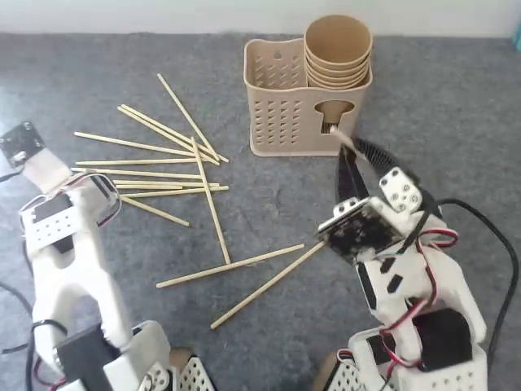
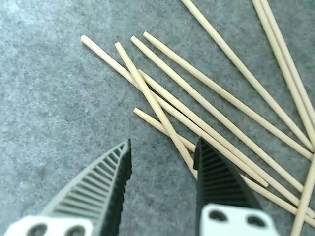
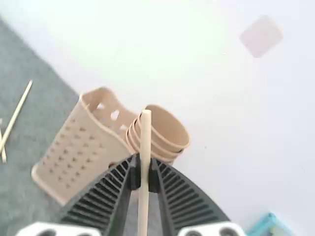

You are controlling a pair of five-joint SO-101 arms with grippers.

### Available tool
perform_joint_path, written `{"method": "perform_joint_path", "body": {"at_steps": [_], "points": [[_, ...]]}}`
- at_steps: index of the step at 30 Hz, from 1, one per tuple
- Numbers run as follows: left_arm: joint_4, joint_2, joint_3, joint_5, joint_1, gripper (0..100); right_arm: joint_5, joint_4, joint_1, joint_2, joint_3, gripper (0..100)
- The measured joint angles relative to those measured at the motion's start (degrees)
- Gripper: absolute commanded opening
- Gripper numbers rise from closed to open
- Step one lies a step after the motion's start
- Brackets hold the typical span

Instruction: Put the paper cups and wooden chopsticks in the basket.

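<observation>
- High view takes in the whole layout: the basket (image 1: 281,110) stands at the far side of the grey mat (image 1: 464,106), and the cups (image 1: 338,45) sit stacked inside its end nearer the right arm
- It also shows the sticks (image 1: 163,159) lying in a loose, crossed heap on the mat, to the side of the basket and in front of the left arm; two more sticks (image 1: 232,266) lie apart from the heap, between the two arms
- Right wrist view makes plain what the high view barely shows: the right gripper (image 3: 143,162) pinches the held stick (image 3: 145,130) between its fingertips, and the stick juts past them in line with the cups
- From above, the right gripper (image 1: 348,155) sits just in front of the basket, near the keyhole cut-out in its front wall; I cannot tell whether the stick's tip touches the basket
- Left wrist view brings the heap close: the left gripper (image 2: 164,142) is partly open over the mat at the heap's edge, one finger (image 2: 216,182) covering parts of a few sticks, the other over bare mat
- A white wall (image 3: 221,73) stands behind the basket, with a teal thing (image 3: 266,223) at its foot
</observation>
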Motion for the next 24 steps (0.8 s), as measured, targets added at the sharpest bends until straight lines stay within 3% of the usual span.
{"method": "perform_joint_path", "body": {"at_steps": [13,17,24], "points": [[-0.2,0.0,0.0,0.0,-0.2,19,-36.6,-31.4,0.0,10.8,-0.4,0.9],[-0.2,0.0,0.0,0.0,-0.2,19,-39.5,-41.7,-0.1,18.6,-3.1,0.9],[-0.2,0.0,0.0,0.0,-0.2,19,-41.0,-45.1,-0.3,39.1,-20.9,0.9]]}}
